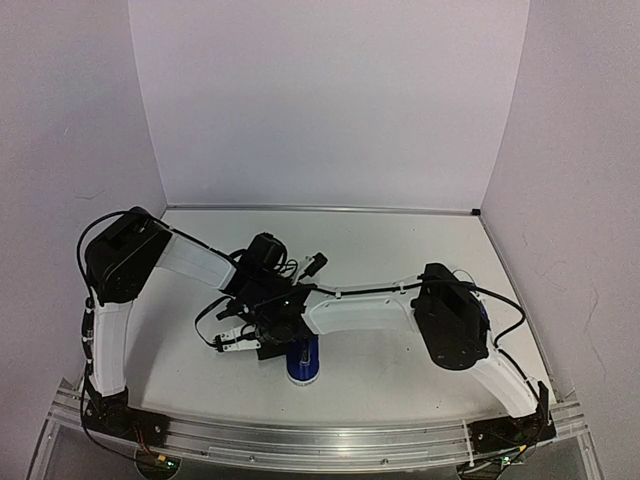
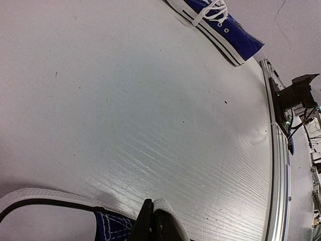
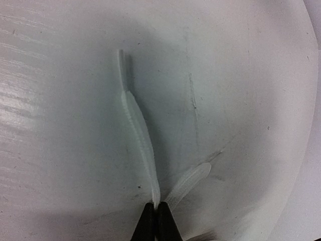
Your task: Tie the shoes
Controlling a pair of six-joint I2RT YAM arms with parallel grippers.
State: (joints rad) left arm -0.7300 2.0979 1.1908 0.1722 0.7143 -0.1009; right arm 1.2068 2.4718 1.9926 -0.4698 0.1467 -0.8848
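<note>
The right claw point(image 3: 155, 216) is clamped on a white lace point(image 3: 138, 130), which runs from the tips across the table point(image 3: 241, 75) to its stiff end. A shorter piece point(image 3: 188, 183) lies just beside it. The left claw point(image 2: 152, 218) is together too, with a white strip against its tips; whether it is pinched is unclear. 1 blue shoe point(image 2: 108, 225) sits just beside that claw. The other shoe point(image 2: 225, 27) lies well apart, near the metal rail point(image 2: 276, 125).

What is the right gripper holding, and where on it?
The right gripper is shut on a white shoelace, pinched partway along; its tipped end lies free on the table.
</note>
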